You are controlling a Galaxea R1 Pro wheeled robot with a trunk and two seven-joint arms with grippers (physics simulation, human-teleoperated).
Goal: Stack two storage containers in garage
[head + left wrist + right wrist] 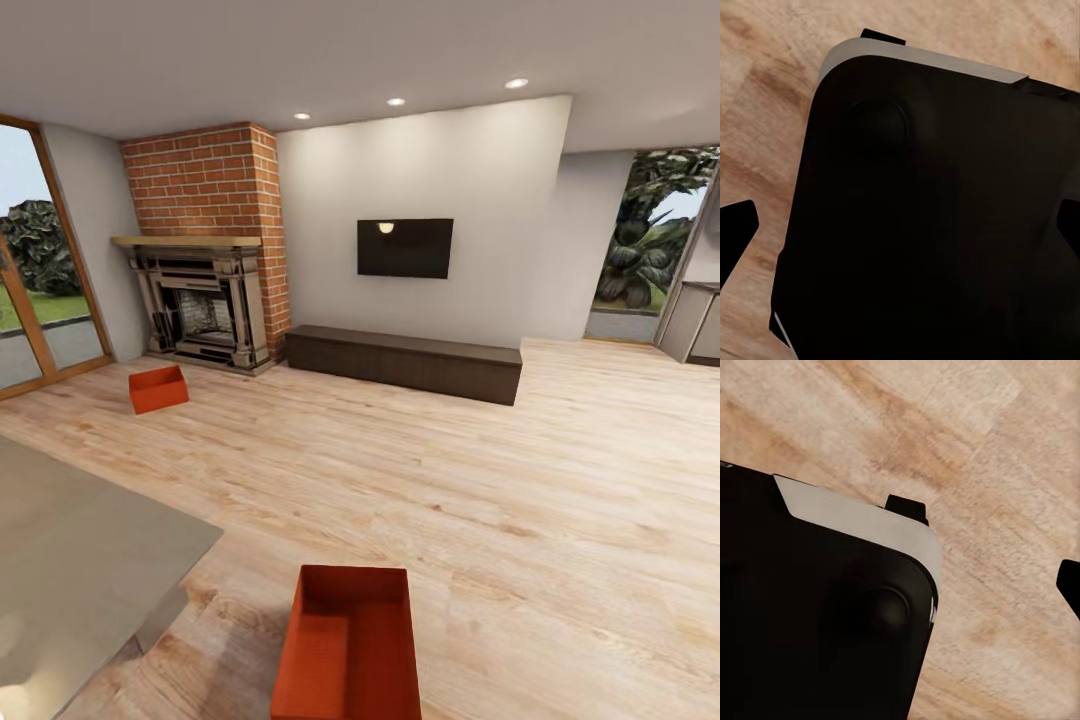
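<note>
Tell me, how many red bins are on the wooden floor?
2. One bin lies close in front of the robot; the other bin sits far off by the fireplace.

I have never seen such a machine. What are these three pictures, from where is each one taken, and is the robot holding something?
The machine is a wheeled robot with two arms, shown in a computer simulation. The large picture comes from a camera on its head, looking forward and down into a living room. There you see a brick fireplace, a black TV on the wall and a long dark cabinet. Two orange-red storage containers stand on the wood floor: one near the fireplace, one close in front of the robot.

The two small pictures come from cameras on the wrists. Each looks down at the robot's own dark base and the wood floor. The fingertips of the left gripper and the right gripper are spread apart with nothing between them, so both are open and hold nothing.
</note>
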